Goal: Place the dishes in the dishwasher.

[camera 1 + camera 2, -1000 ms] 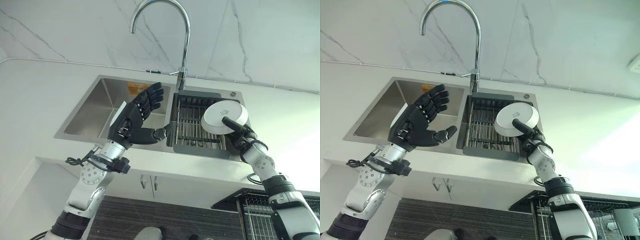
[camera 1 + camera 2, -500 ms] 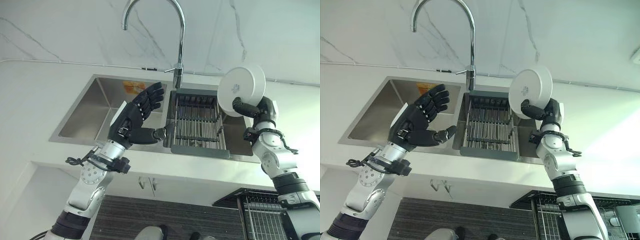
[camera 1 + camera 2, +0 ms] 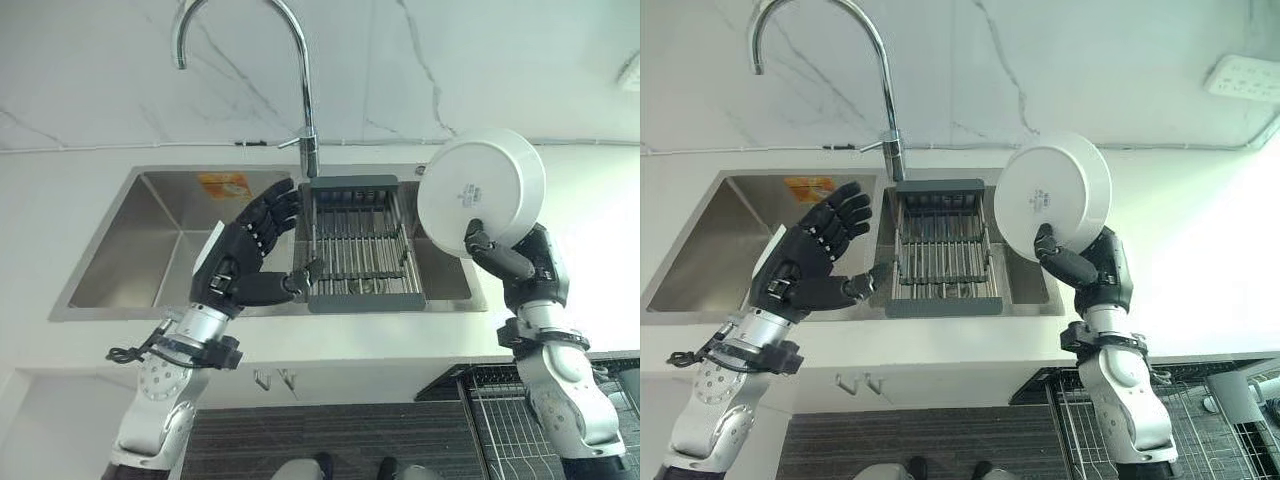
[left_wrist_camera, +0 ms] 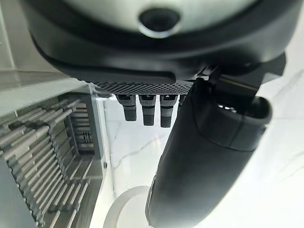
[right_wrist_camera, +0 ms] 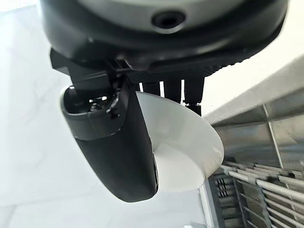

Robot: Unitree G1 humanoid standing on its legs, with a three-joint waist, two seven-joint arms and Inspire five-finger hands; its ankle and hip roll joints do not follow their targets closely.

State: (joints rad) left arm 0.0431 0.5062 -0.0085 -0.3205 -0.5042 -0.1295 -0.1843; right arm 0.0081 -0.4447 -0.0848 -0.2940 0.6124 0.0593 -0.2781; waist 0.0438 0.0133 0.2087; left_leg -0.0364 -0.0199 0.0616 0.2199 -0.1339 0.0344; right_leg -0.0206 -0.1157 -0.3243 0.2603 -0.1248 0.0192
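Observation:
A white bowl point(image 3: 482, 192) is held up on edge above the counter, to the right of the sink, with its underside facing me. My right hand point(image 3: 510, 265) is shut on it, thumb point(image 5: 118, 142) pressed on the underside and fingers behind the rim. The bowl point(image 5: 183, 142) shows past the thumb in the right wrist view. My left hand point(image 3: 245, 265) hovers open over the sink's middle, fingers spread, holding nothing. Its thumb point(image 4: 199, 156) and fingers stand straight in the left wrist view.
A steel double sink point(image 3: 150, 240) has a grey drying rack point(image 3: 355, 250) in its right basin and a tall curved tap point(image 3: 300, 90) behind. A wire dishwasher rack point(image 3: 500, 420) shows below the counter at lower right. A white marble wall rises behind.
My right hand has lifted the bowl from over the drying rack, up and to the right, closer to me. The camera has shifted. The left hand stays open.

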